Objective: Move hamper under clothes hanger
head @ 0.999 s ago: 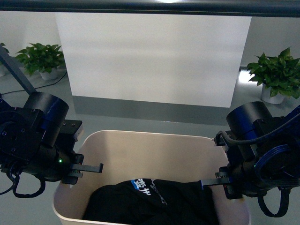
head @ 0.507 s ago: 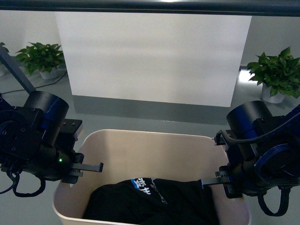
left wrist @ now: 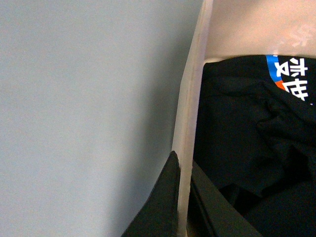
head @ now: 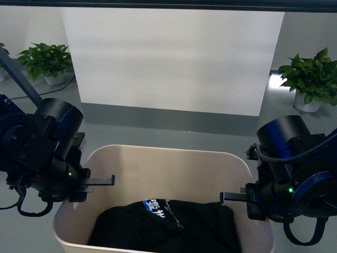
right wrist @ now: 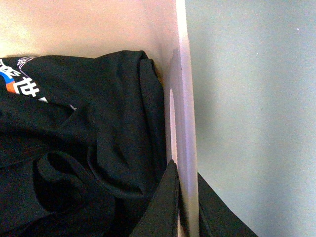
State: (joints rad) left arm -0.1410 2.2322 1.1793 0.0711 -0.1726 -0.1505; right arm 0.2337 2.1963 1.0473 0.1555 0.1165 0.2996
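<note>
The cream hamper (head: 168,151) sits low in the middle of the front view, with a black garment (head: 168,226) bearing a blue and white print inside it. My left gripper (head: 84,185) is shut on the hamper's left wall and my right gripper (head: 247,198) on its right wall. Each wrist view shows the rim pinched between two dark fingers: left gripper (left wrist: 181,165) on the rim (left wrist: 190,98), right gripper (right wrist: 185,170) on the rim (right wrist: 185,89). The clothes hanger's dark bar (head: 168,3) runs along the top edge, and one slanted leg (head: 18,79) shows at left.
A white panel (head: 168,58) stands against the far wall behind the hamper. Potted plants stand on the grey floor at far left (head: 46,60) and far right (head: 310,79). Bare grey floor (left wrist: 84,108) lies outside both hamper walls.
The rack's bar has slid up to the frame's top edge and the plants have shifted slightly. The hamper sits a little further left in view, still clamped.
</note>
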